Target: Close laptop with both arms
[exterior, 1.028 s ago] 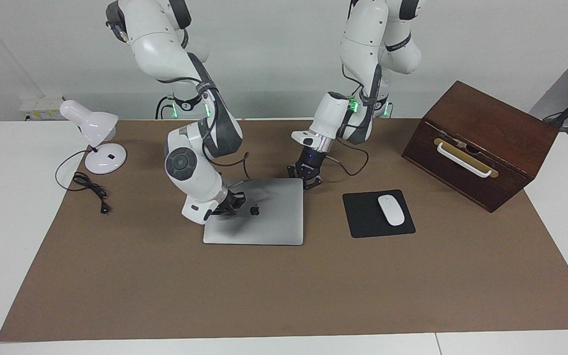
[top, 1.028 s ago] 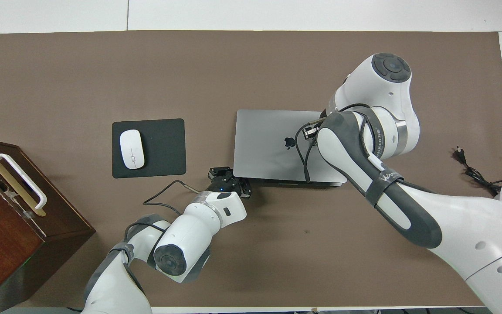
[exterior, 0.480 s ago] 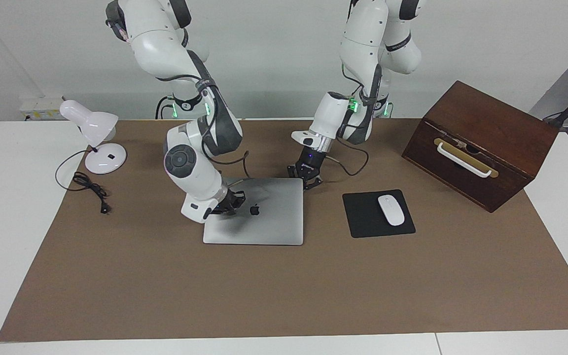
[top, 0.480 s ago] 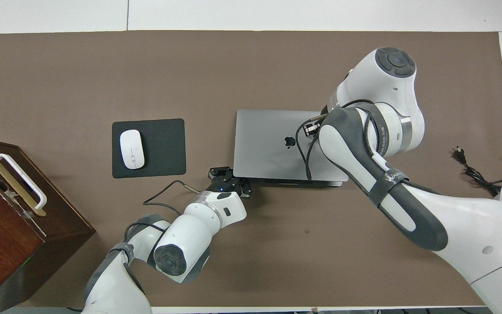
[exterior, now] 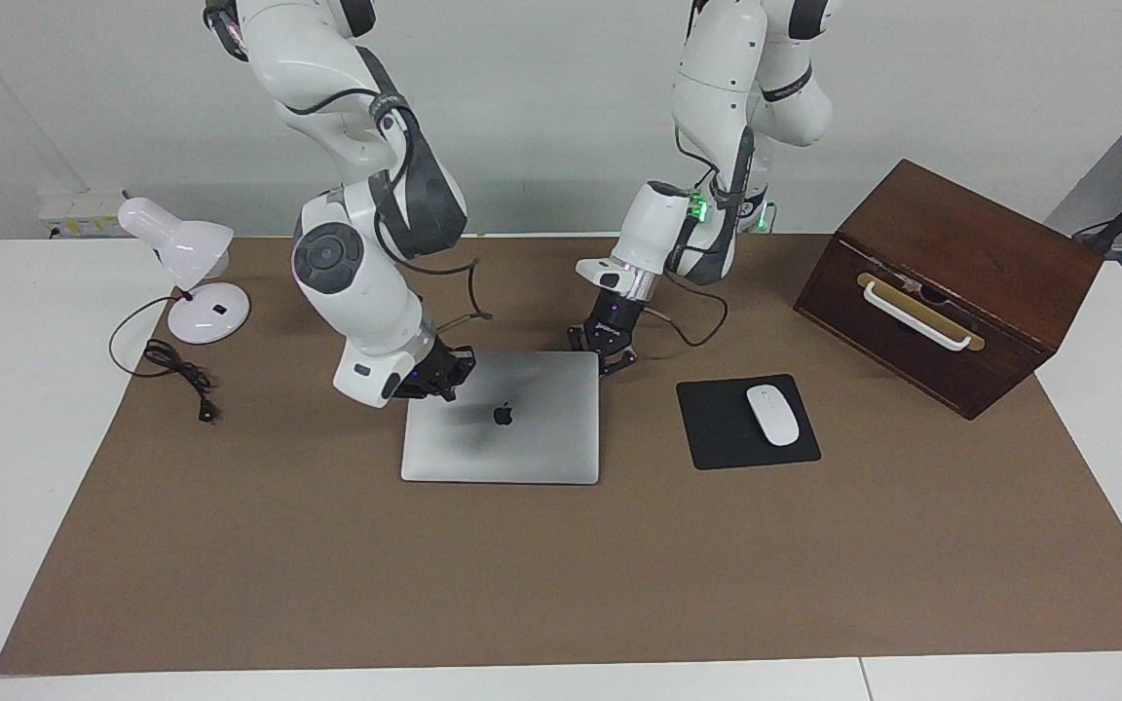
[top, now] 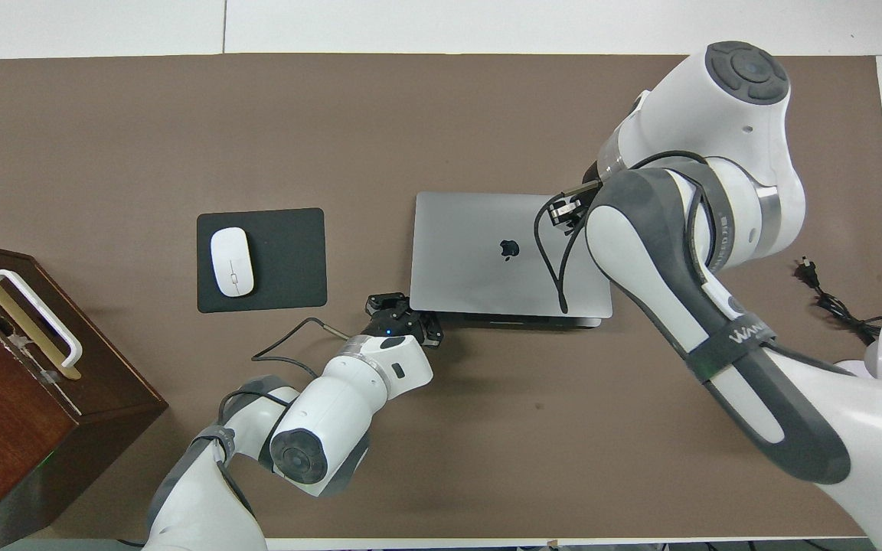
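The silver-grey laptop [exterior: 522,438] [top: 472,252] lies flat on the brown mat with its lid down and the dark logo facing up. My right gripper [exterior: 441,375] [top: 563,211] is shut and empty; it hangs a little above the lid, toward the right arm's end. My left gripper [exterior: 610,352] [top: 403,309] is also shut and empty. It sits low beside the lid's corner nearer the robots, at the left arm's end. I cannot tell whether it touches the laptop.
A black mouse pad [exterior: 717,428] with a white mouse [exterior: 772,415] lies beside the laptop toward the left arm's end. A brown wooden box [exterior: 951,282] with a white handle stands past it. A white desk lamp [exterior: 186,263] and its cable are at the right arm's end.
My right arm has lifted its gripper. The left arm and the laptop have not moved.
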Robot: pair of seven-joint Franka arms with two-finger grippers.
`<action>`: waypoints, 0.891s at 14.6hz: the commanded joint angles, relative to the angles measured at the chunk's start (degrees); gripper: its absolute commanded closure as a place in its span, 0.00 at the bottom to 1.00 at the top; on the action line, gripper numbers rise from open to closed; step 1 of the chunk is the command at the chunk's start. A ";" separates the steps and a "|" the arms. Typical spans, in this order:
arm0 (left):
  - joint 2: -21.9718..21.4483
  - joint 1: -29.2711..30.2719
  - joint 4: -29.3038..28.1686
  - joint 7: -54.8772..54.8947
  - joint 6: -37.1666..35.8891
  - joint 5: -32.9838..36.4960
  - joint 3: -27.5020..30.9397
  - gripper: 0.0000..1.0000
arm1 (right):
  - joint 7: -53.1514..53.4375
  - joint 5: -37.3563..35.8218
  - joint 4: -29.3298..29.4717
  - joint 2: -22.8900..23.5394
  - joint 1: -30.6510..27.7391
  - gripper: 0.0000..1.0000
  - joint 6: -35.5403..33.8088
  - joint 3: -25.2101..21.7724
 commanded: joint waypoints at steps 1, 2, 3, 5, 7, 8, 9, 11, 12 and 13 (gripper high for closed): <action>0.45 -0.19 -2.98 -1.14 -1.26 -0.77 0.75 1.00 | 0.65 0.37 -0.63 -3.54 -0.88 0.45 -2.69 0.20; -0.43 -0.01 -3.59 -1.58 -1.34 -0.77 0.75 1.00 | 0.65 0.19 -0.72 -4.69 -1.14 0.11 -3.74 0.11; -1.74 0.68 -4.21 -1.84 -1.78 -0.77 0.75 1.00 | 0.56 -0.07 -0.90 -5.83 -1.92 0.00 -4.10 0.19; -6.48 1.22 -5.18 -1.84 -7.64 -0.77 0.67 1.00 | 0.56 -0.86 -0.81 -8.03 -2.28 0.00 -6.20 0.20; -11.92 1.92 -5.09 -1.84 -16.42 -0.77 0.67 1.00 | 0.56 -2.96 -0.81 -10.49 -2.72 0.00 -8.49 0.20; -14.74 2.62 -5.09 -1.76 -20.81 -0.77 0.67 1.00 | 0.56 -3.41 -0.81 -11.72 -2.98 0.00 -9.98 0.20; -17.55 3.32 -5.09 -1.58 -25.21 -0.77 0.67 1.00 | 0.56 -3.76 -0.81 -12.77 -3.16 0.00 -11.56 0.20; -22.74 3.85 -4.74 -1.14 -34.43 -0.77 0.84 1.00 | 0.56 -3.76 -0.98 -14.79 -3.86 0.00 -14.03 0.20; -24.76 3.94 -4.48 -1.40 -39.09 -0.77 0.93 1.00 | 0.47 -3.76 -0.99 -15.76 -3.78 0.00 -14.73 0.20; -26.87 4.03 -4.13 -1.40 -43.31 -0.77 1.10 1.00 | 0.56 -3.76 -0.90 -16.64 -3.52 0.00 -15.70 0.11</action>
